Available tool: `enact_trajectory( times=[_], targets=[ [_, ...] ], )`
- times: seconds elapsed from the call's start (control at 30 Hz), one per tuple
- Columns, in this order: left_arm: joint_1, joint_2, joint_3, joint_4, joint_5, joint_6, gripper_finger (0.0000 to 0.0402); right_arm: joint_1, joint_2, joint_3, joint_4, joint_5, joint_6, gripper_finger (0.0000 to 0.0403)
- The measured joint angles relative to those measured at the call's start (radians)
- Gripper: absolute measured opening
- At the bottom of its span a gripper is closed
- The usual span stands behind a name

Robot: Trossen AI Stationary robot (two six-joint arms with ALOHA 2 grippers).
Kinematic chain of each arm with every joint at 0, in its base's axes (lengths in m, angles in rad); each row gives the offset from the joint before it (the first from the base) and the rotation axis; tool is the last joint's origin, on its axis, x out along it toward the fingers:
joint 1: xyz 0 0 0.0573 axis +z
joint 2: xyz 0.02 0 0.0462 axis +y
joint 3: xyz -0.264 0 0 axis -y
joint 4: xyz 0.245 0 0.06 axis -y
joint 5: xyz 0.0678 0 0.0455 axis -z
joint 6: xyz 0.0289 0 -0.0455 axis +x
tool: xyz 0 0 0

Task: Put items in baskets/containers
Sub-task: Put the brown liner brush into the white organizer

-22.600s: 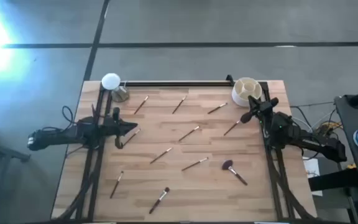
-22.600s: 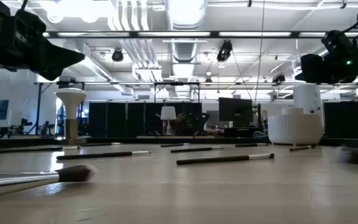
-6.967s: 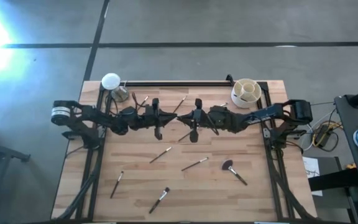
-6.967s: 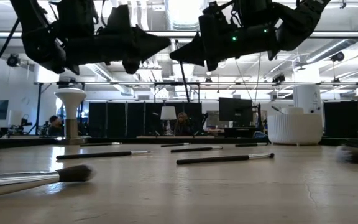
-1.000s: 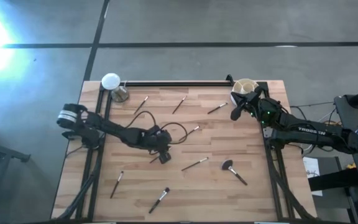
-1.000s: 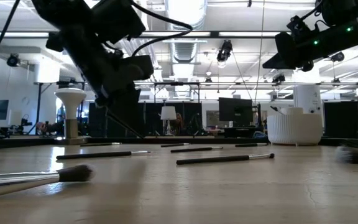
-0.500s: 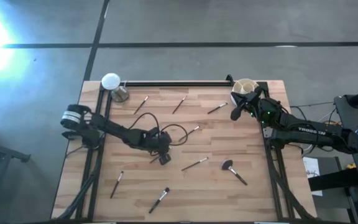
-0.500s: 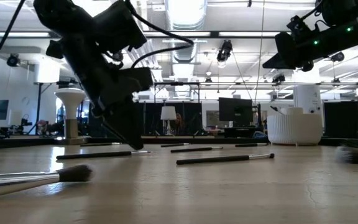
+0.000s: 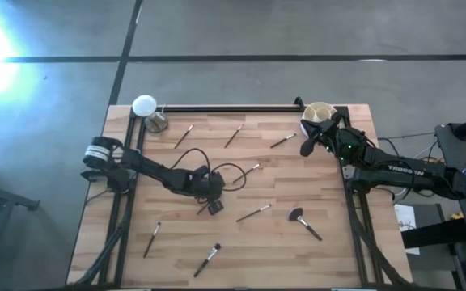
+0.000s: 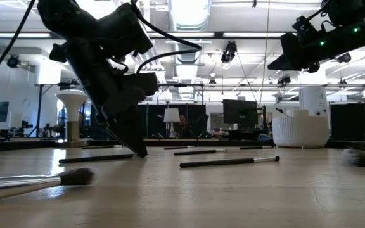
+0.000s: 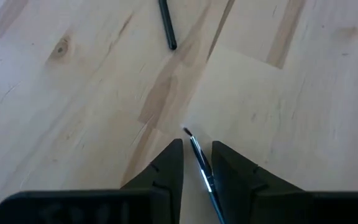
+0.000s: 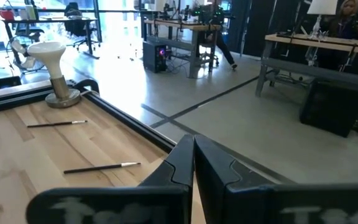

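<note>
Thin makeup brushes lie flat and scattered on the wooden table (image 9: 330, 259). One thin brush (image 11: 199, 160) lies between the fingers of my left gripper (image 9: 214, 207) (image 11: 197, 149), which is open, slants down and has its tips at the table. The fingers stand on either side of the brush with a small gap to each. A fluffy-headed brush (image 9: 301, 221) lies toward the near right. The cream-white cup (image 9: 319, 117) (image 10: 301, 130) stands at the far right corner. My right gripper (image 9: 306, 148) (image 12: 193, 152) is shut, empty, and raised beside the cup.
A flat white disc on a brass-coloured stand (image 9: 145, 107) stands at the far left corner. Other brushes lie at the far side (image 9: 234, 136), in the middle (image 9: 253, 213) and near the front edge (image 9: 208, 259). A black cable (image 9: 225, 171) loops above my left arm.
My left gripper has sunk toward the table, reaching slightly farther out, until its fingertips stand at the wood around the thin brush. Two brushes are gone from the table; the others lie as before.
</note>
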Motion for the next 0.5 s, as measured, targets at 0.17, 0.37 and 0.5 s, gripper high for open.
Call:
enact_trajectory(
  times=[0.17,0.37,0.5],
  targets=[
    [0.002,0.001,0.000,-0.022,0.005,0.017,0.0014,0.000,0.000,0.000,0.000,0.000,0.000,0.0008],
    [0.000,-0.027,-0.004,-0.002,-0.010,0.089,0.0003,0.000,0.000,0.000,-0.001,0.000,0.000,0.0008],
    [0.000,-0.081,-0.011,0.053,-0.028,0.154,0.0001,0.001,0.000,0.000,-0.008,-0.002,0.000,0.0008]
  ],
)
